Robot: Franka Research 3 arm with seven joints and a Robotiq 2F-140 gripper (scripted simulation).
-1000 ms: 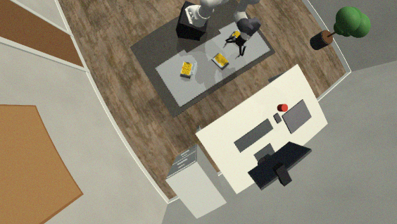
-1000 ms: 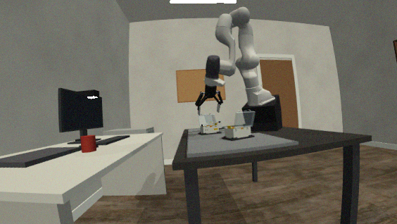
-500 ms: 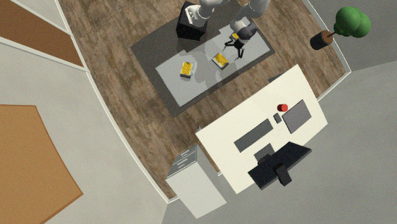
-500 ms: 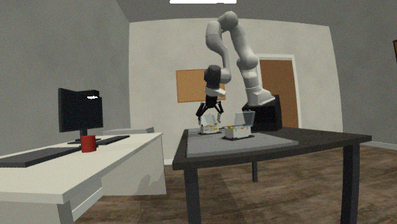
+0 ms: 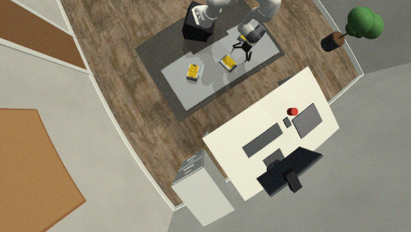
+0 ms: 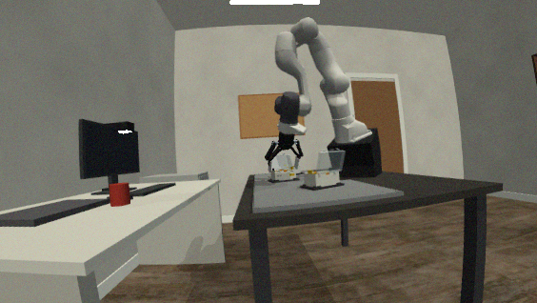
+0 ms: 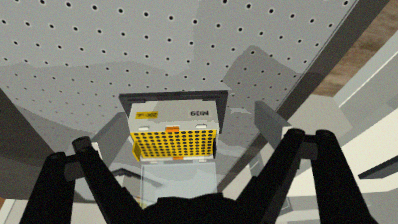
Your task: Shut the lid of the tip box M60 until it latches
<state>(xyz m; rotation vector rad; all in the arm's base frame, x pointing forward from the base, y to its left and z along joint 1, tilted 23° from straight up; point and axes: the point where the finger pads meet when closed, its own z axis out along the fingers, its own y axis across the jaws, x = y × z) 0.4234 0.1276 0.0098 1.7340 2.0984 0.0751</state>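
Note:
My gripper is open and empty. It hangs above the grey perforated mat, also seen in the side view. In the wrist view its fingers frame a tip box with a yellow insert. The box's clear lid stands open on the side nearest me. Its white sticker shows upside down and seems to read M09, but it is blurred. From above, this box lies just beside the gripper. A second open box lies further along the mat. The third box is mostly hidden under my wrist.
The robot base block stands at the mat's far edge. A white desk with a monitor, a keyboard and a red cup stands beside the dark table. A potted plant is in the corner.

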